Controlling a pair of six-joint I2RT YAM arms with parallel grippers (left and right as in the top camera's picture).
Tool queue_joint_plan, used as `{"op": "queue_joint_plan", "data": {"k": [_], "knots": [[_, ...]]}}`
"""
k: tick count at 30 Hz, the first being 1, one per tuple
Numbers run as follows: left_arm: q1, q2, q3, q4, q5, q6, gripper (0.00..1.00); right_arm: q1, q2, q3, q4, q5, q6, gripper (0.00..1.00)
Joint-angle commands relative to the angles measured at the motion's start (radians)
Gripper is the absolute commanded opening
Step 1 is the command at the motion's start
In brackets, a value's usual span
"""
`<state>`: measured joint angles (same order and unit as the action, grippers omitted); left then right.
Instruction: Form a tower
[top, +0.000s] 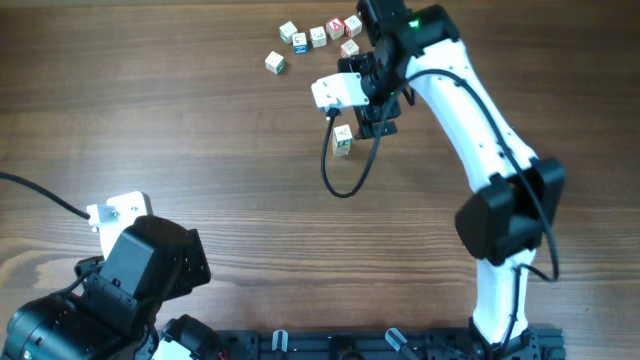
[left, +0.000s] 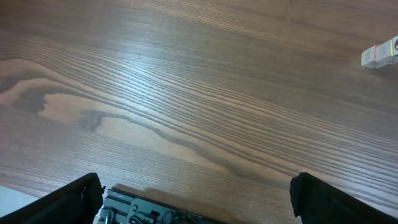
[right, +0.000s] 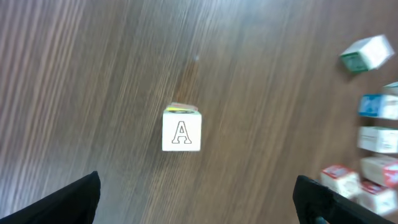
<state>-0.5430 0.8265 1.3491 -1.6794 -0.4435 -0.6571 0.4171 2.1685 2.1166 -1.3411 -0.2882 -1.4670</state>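
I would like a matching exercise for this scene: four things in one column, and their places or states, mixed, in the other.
1 tower
2 loose cubes
3 left pincer
4 right pincer

a open, over bare table
b letter A on top
c open, right above the tower
d grouped at the table's far side

Pairs: 1-b, 2-d, 3-a, 4-c

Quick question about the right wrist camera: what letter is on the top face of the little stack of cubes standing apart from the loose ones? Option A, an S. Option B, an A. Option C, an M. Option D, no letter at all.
B: the right wrist view looks straight down on the tower, and its cream top face bears an outlined letter A.
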Motion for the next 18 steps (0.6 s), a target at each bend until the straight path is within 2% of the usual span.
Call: {"op": "queue_joint_plan", "data": {"k": [1,12,18], "knots": [[0.005,-0.001,-0.001,0.003,-0.002,-0.010,1.00,0.001,0.048,0.015,-0.007,-0.022,-0.021,1.00],[0.005,-0.001,-0.001,0.002,-0.002,-0.010,1.00,0.012,0.066,0.015,-0.050,-0.094,0.007,1.00],[0.005,-0.001,-0.001,0.003,-0.002,-0.010,1.00,0.012,0.101,0.015,0.003,-0.084,0.038,1.00]]}}
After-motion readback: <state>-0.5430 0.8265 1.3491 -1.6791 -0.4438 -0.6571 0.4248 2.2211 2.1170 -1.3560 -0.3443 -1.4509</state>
